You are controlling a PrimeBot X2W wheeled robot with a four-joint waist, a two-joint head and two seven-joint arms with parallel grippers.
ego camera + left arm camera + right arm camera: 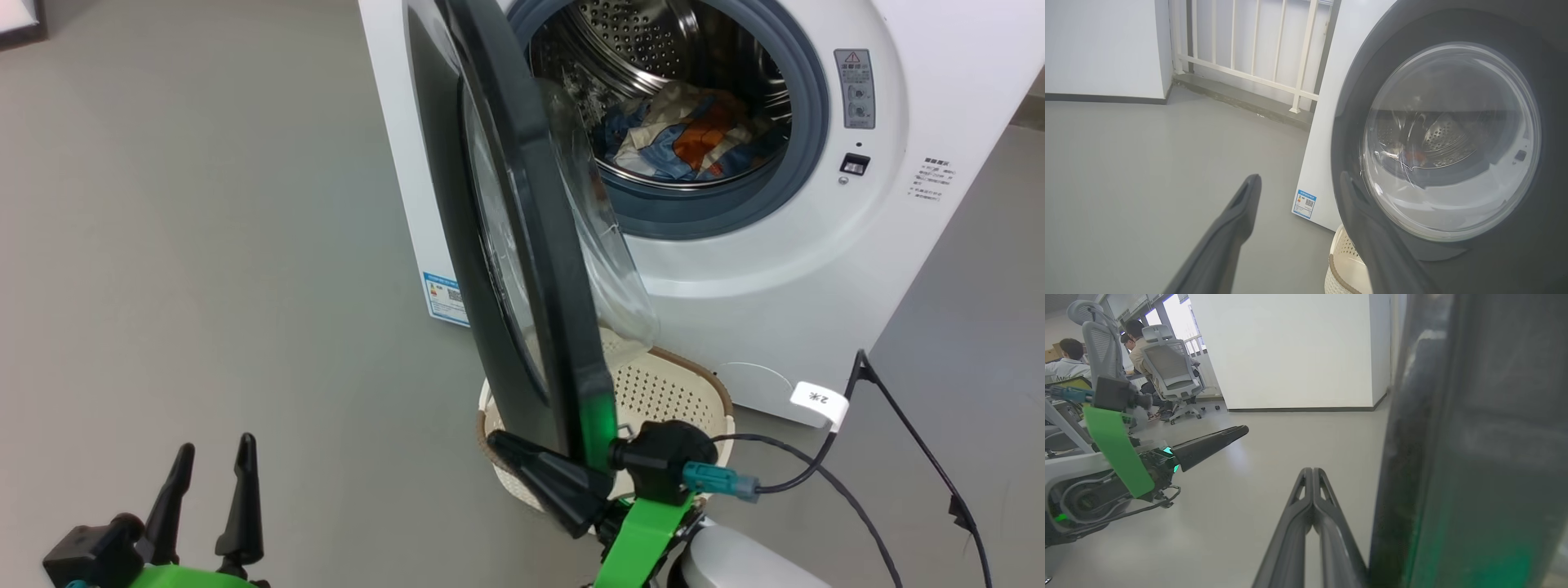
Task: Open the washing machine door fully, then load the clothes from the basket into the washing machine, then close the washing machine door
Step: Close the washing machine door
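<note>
The clothes [678, 135] lie in the drum of the washing machine [816, 269] and the basket [678, 392] looks empty, so I judge the step in hand is shutting the door [571, 327]. It stands about half open, its free edge towards me.

My right gripper [500, 443] has its fingers pressed together with nothing between them. It lies across the door's lower free edge, tips reaching out past the glossy outer face. In the right wrist view the door rises just beside that gripper [1312, 471]; I cannot tell whether it touches.

To do this well I should put the flat of the closed fingers against the outer face near the free edge, far from the hinge. Then I push in an arc towards the opening and press until the latch catches. No cloth hangs over the grey rubber ring that I can see.

My left gripper [216, 447] hangs spread wide and empty over bare floor, well apart from the door.

The basket stands on the floor directly under the door's lower edge; how much room the door has above it I cannot judge. A black cable [816, 474] with a white tag trails just right of the basket, near my right arm. People sit at desks far behind in the right wrist view.
</note>
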